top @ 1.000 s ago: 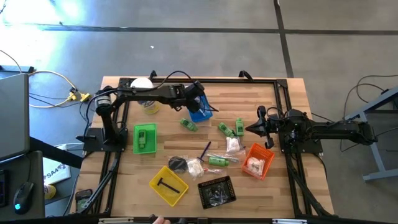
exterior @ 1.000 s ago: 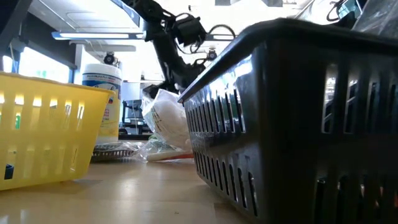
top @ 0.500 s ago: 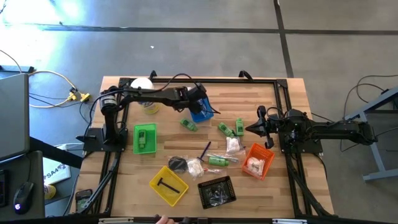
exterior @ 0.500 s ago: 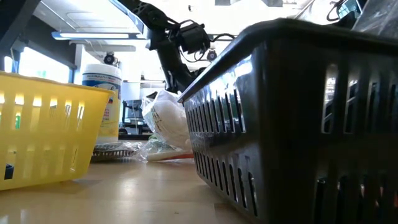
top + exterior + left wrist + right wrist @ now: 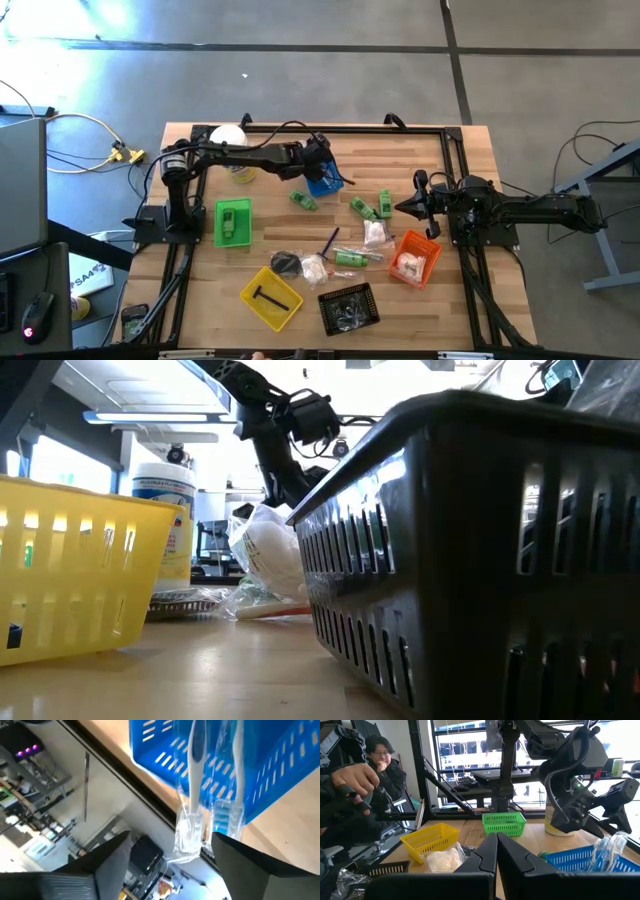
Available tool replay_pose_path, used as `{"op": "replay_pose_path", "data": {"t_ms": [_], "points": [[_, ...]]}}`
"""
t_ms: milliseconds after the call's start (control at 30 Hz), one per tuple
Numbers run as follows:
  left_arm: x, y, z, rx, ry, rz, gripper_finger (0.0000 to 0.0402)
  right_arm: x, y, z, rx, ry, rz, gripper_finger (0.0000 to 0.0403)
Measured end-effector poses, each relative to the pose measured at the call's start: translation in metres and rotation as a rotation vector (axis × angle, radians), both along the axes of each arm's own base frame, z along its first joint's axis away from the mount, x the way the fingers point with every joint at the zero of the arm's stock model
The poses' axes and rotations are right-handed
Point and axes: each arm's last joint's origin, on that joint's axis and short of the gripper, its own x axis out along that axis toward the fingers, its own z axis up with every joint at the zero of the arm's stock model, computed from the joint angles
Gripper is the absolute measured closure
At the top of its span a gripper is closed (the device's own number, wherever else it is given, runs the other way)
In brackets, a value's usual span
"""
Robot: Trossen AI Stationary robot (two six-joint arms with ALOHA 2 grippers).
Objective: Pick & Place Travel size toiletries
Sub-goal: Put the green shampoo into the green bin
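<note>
Wrapped toothbrushes [image 5: 196,795] stick up from the blue tray [image 5: 322,184], blocking entry.

No legible text; white tub [image 5: 164,520] label print too small.

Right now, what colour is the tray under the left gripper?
Blue; the tray shows best in the left wrist view.

I see the left gripper [image 5: 322,172] above the blue tray [image 5: 322,184], at twelve o'clock from the table [image 5: 480,150] centre; wrapped toothbrushes [image 5: 195,785] stand inside it.
</note>
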Motion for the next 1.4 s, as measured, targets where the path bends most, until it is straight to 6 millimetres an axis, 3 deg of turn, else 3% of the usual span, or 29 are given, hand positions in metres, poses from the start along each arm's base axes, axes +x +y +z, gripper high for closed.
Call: {"op": "replay_pose_path", "data": {"t_ms": [200,333,400,467,567,667,767,833,900,1100,1267,1400], "points": [[-0.001,-0.004,0.004,0.168,0.041,0.104,0.0102,0.000,0.000,0.000,-0.001,0.000,0.000,0.0401],[-0.009,-0.017,0.027,0.317,-0.069,0.270,0.0100,0.000,0.000,-0.001,-0.001,0.006,0.000,0.0401],[-0.025,-0.029,0.044,0.293,-0.161,0.336,0.0101,0.000,0.000,-0.002,0.003,0.021,0.000,0.0401],[-0.046,-0.041,0.062,0.187,-0.294,0.405,0.0106,0.000,0.000,-0.003,0.005,0.034,0.000,0.0401],[-0.085,-0.053,0.089,-0.107,-0.482,0.538,0.0135,0.000,0.000,-0.004,0.006,0.044,-0.001,0.0401],[-0.120,-0.065,0.107,-0.408,-0.696,0.614,0.0198,0.000,0.000,-0.004,0.004,0.040,-0.003,0.0401],[-0.149,-0.075,0.115,-0.610,-0.900,0.551,0.0287,0.000,0.000,-0.004,0.003,0.038,-0.008,0.0401],[-0.165,-0.080,0.111,-0.726,-0.990,0.494,0.0351,0.000,0.000,-0.004,0.003,0.038,-0.011,0.0401],[-0.180,-0.085,0.104,-0.830,-1.088,0.437,0.0387,0.000,0.000,-0.003,0.001,0.032,-0.011,0.0401],[-0.215,-0.097,0.064,-1.050,-1.329,0.293,0.0394,0.000,-0.001,-0.001,-0.002,0.006,-0.018,0.0401],[-0.233,-0.099,0.026,-1.050,-1.419,0.326,0.0400,0.001,0.000,-0.001,-0.025,0.010,-0.014,0.0401],[-0.242,-0.101,0.008,-1.045,-1.469,0.279,0.0401,0.004,-0.002,-0.003,-0.021,0.027,-0.053,0.0401]]}}
